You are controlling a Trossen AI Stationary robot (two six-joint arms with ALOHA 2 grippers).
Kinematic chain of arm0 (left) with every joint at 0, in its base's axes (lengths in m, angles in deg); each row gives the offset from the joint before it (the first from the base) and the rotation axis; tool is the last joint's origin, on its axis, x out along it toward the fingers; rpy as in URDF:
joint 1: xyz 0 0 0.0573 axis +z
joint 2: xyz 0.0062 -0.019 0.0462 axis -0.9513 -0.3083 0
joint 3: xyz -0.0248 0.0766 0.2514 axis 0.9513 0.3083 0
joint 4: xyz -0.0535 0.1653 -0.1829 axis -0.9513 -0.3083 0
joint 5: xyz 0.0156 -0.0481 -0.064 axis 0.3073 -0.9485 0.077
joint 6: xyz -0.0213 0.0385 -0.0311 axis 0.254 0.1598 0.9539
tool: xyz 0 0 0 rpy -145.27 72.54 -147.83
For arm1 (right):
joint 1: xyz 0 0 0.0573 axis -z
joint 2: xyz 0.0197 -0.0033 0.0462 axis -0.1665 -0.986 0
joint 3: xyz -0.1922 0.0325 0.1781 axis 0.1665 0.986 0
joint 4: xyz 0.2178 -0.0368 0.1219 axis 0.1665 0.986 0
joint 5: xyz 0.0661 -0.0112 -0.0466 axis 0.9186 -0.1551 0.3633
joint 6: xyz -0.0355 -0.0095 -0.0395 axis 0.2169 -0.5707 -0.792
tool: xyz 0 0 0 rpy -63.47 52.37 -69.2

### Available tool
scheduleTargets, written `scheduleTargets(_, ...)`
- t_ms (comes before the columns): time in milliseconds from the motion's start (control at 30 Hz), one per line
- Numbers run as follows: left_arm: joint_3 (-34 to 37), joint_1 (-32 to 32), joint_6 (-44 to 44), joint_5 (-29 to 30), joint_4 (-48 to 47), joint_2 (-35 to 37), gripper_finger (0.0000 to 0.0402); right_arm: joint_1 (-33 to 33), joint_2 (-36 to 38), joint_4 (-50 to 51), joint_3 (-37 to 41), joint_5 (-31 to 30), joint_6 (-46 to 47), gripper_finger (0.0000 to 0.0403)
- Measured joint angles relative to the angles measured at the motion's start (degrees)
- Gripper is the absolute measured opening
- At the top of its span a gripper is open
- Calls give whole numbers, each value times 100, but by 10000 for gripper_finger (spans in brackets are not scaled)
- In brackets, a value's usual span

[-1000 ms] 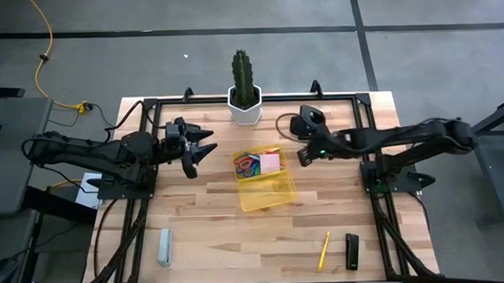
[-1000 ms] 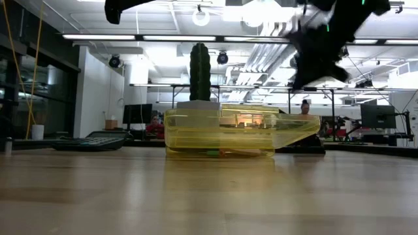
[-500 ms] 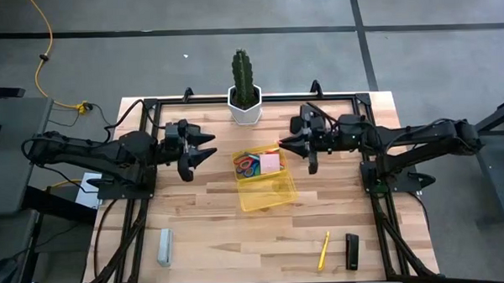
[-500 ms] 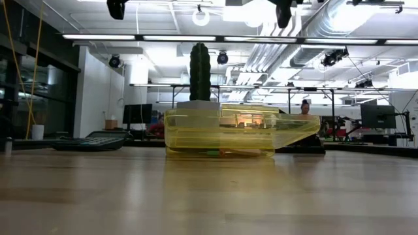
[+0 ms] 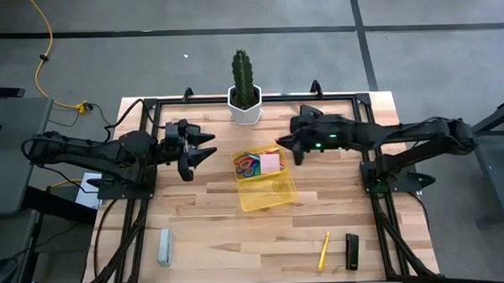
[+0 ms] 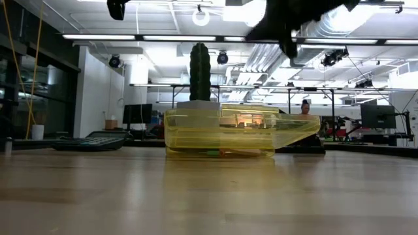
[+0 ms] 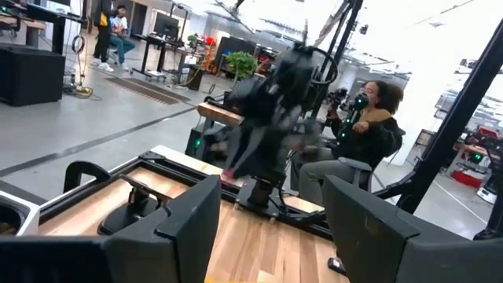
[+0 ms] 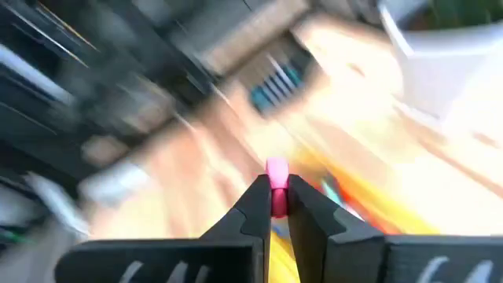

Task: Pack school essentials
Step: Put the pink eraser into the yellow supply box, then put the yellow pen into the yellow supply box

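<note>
A clear yellow box [image 5: 265, 181] stands mid-table and holds blue-handled and red-handled scissors [image 5: 248, 163] and a pink sticky-note pad [image 5: 271, 162]. My right gripper [image 5: 279, 145] hovers just off the box's far right corner, shut on a small pink piece [image 8: 277, 179]. In the low view it is a dark blur high above the box [image 6: 287, 29]. My left gripper [image 5: 207, 150] waits open, left of the box and above the table. A yellow pencil [image 5: 324, 250] lies flat near the front right. My right gripper pinches the small pink piece [image 8: 277, 189] between its two fingertips, and the piece's end sticks out past them. The fingers come from the table's right, close to level and tipped slightly down. The piece is lifted clear of the table.
A cactus in a white pot [image 5: 243, 91] stands at the far edge behind the box. A grey oblong block [image 5: 164, 247] lies front left. A black oblong thing [image 5: 352, 251] lies beside the pencil. A person [image 7: 369, 130] sits beyond the table.
My right gripper has risen from a hover just right of the box and swung up from pointing steeply down to nearly level. It has also moved a little toward the box's far right corner, staying shut. The box has not moved.
</note>
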Motion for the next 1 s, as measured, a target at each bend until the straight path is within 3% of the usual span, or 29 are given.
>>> scheduleTargets(100,0,0,-2,0,-1,-2,211,183,-603,1014,-278,-122,24,19)
scheduleTargets(200,0,0,-7,0,-1,-2,211,418,-1225,1408,-418,-169,289,19)
scheduleTargets(400,0,0,-18,2,-2,-2,211,724,-2241,1170,-437,-88,344,19)
scheduleTargets(500,0,0,-17,1,-1,-2,211,829,-2576,1060,-437,297,343,27)
scheduleTargets(767,0,0,-20,2,-1,-2,211,858,-2831,1042,-437,244,334,82)
scheduleTargets(1000,0,2,-20,32,-3,-2,211,885,-2740,907,-437,241,240,154)
